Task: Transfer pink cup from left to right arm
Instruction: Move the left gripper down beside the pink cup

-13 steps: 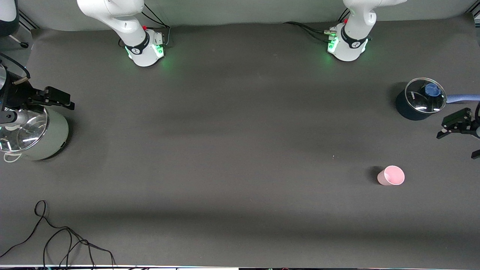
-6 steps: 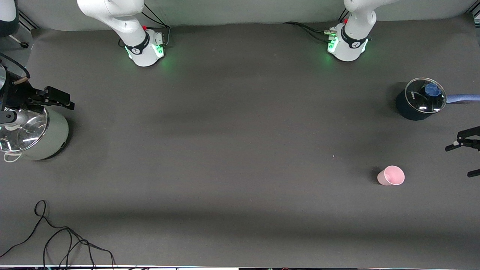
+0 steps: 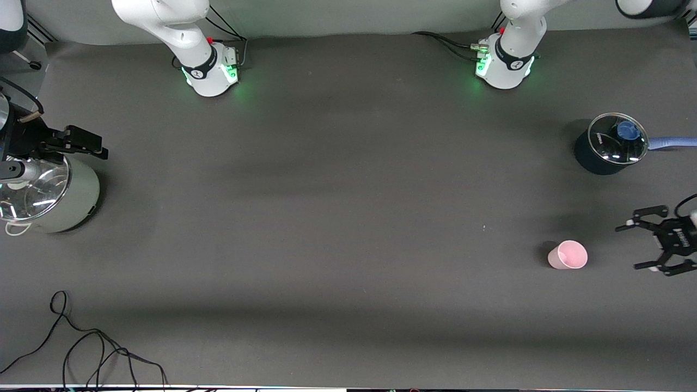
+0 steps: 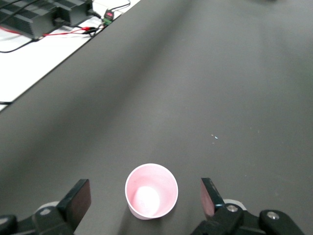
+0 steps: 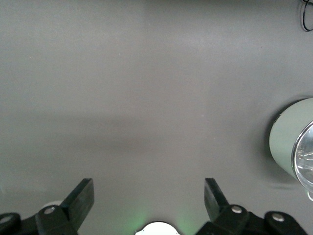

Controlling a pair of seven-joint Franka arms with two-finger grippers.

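The pink cup stands upright on the dark table mat toward the left arm's end, its mouth up. My left gripper hovers beside it, farther toward that end of the table, open and apart from the cup. In the left wrist view the pink cup lies in line with the wide gap of the left gripper, and neither finger touches it. My right gripper waits open over the pale green pot at the right arm's end. The right wrist view shows nothing between the right gripper's fingers.
A dark blue pot with a glass lid and a pale blue handle stands farther from the front camera than the cup. A pale green pot with a glass lid sits at the right arm's end. A black cable lies near the front edge.
My left gripper has swung from beside the dark blue pot to beside the pink cup, its open fingers now turned toward the cup. The right arm and the cup have not moved.
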